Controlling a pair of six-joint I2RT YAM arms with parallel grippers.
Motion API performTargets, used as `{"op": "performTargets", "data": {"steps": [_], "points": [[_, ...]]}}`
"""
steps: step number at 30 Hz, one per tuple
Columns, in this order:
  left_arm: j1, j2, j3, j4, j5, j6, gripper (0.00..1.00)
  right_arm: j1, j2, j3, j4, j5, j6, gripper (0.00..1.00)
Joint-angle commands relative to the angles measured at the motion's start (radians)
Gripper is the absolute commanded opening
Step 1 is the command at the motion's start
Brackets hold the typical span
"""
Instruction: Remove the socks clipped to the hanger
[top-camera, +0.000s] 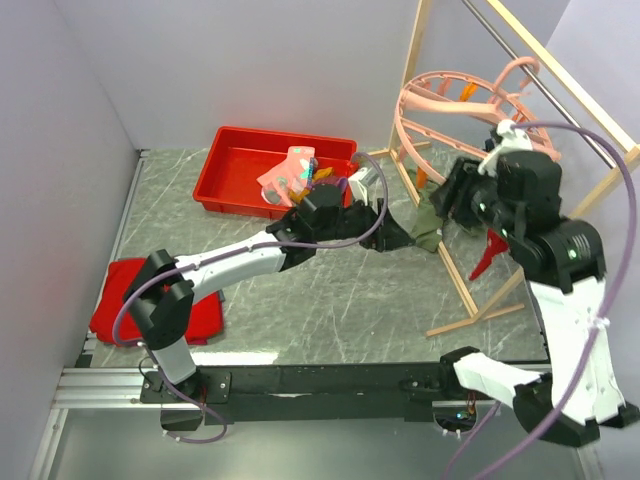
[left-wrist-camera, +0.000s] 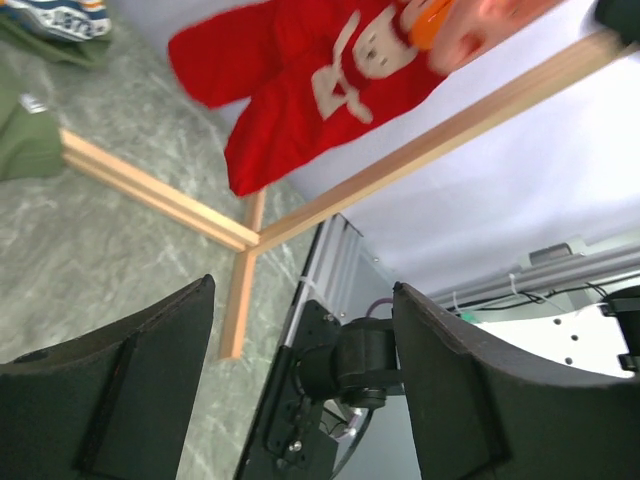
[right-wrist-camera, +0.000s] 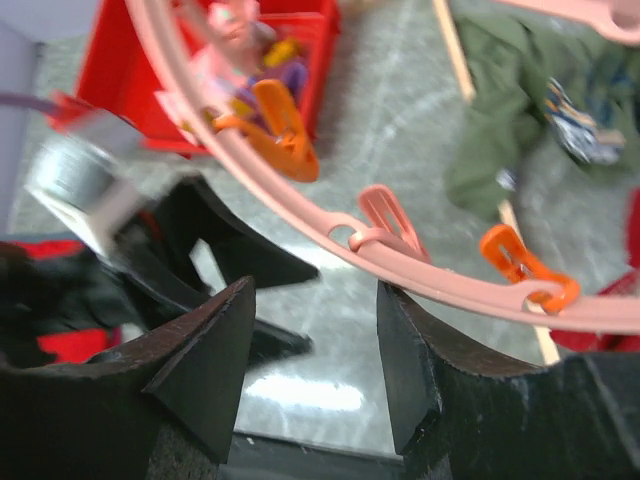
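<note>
Both open, nothing held. Left gripper (left-wrist-camera: 300, 300) hovers mid-table facing the red sock (left-wrist-camera: 300, 80), clipped to the hanger (right-wrist-camera: 590, 312) over the right edge, olive sock (top-camera: 428, 225) beside it. Right gripper (right-wrist-camera: 315, 300) sits right at the hanger, probably to steady it. 1 pink sock (top-camera: 295, 170) is already in the bin (top-camera: 215, 175) at the far edge.

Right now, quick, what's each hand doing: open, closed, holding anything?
Left hand: open, holding nothing.
Right hand: open, holding nothing, close to the hanger.
</note>
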Motion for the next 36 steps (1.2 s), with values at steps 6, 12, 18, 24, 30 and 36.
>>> {"op": "performTargets", "data": {"steps": [6, 12, 18, 24, 30, 36], "points": [[0.044, 0.028, 0.030, 0.016, 0.016, 0.072, 0.84, -0.002, 0.177, 0.181, 0.191, -0.115, 0.033, 0.59], [0.040, 0.117, 0.023, 0.219, -0.048, 0.061, 0.92, -0.004, 0.258, 0.267, 0.168, -0.117, 0.079, 0.59], [0.037, 0.146, 0.011, 0.296, -0.158, 0.248, 0.96, -0.002, 0.303, 0.320, 0.133, -0.145, 0.100, 0.59], [0.034, 0.163, -0.024, 0.429, -0.027, 0.314, 0.98, -0.001, 0.318, 0.357, 0.104, -0.158, 0.100, 0.59], [0.000, 0.174, -0.092, 0.616, 0.088, 0.225, 0.98, -0.002, 0.330, 0.399, 0.073, -0.163, 0.096, 0.59], [-0.055, 0.203, -0.066, 0.621, 0.043, 0.238, 0.97, -0.002, 0.355, 0.405, 0.058, -0.166, 0.083, 0.60]]}}
